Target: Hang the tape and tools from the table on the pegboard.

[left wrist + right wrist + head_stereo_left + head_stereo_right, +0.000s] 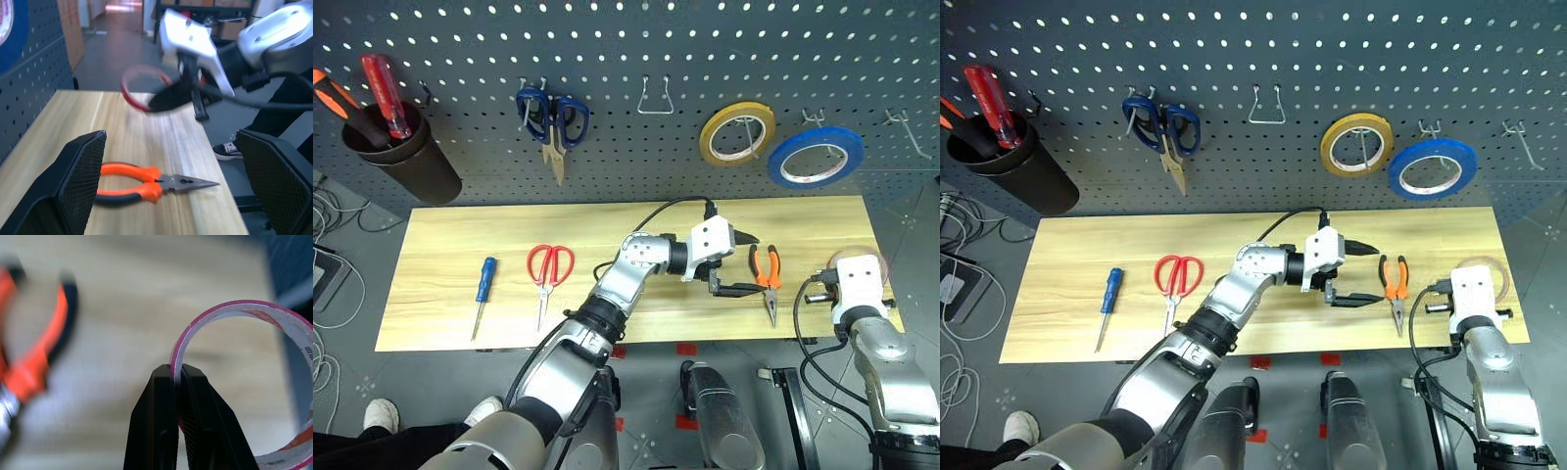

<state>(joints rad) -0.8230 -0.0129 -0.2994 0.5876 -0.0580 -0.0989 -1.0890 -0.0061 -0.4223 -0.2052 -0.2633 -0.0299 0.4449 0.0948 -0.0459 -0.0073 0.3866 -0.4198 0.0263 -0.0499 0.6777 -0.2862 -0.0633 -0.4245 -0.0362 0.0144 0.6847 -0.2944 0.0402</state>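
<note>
Right fingers (177, 374) clenched on red tape roll (244, 377), pinching its thin wall; light, stiff ring, likely secure. Left fingers (741, 262) released above tabletop (460, 245).

The tape (244, 382), a thin red ring with a pale core, was held tilted over the right end of the table (460, 245), its rim pinched between closed black fingers (164, 426). The orange-and-black pliers (767, 279) lay flat near it, tips toward the table's front edge. The red-handled scissors (548, 269) lay shut farther left, blades toward the front edge, with the small blue-handled screwdriver (483, 292) beside them. The dark grey pegboard (636, 157) stood behind the table.
</note>
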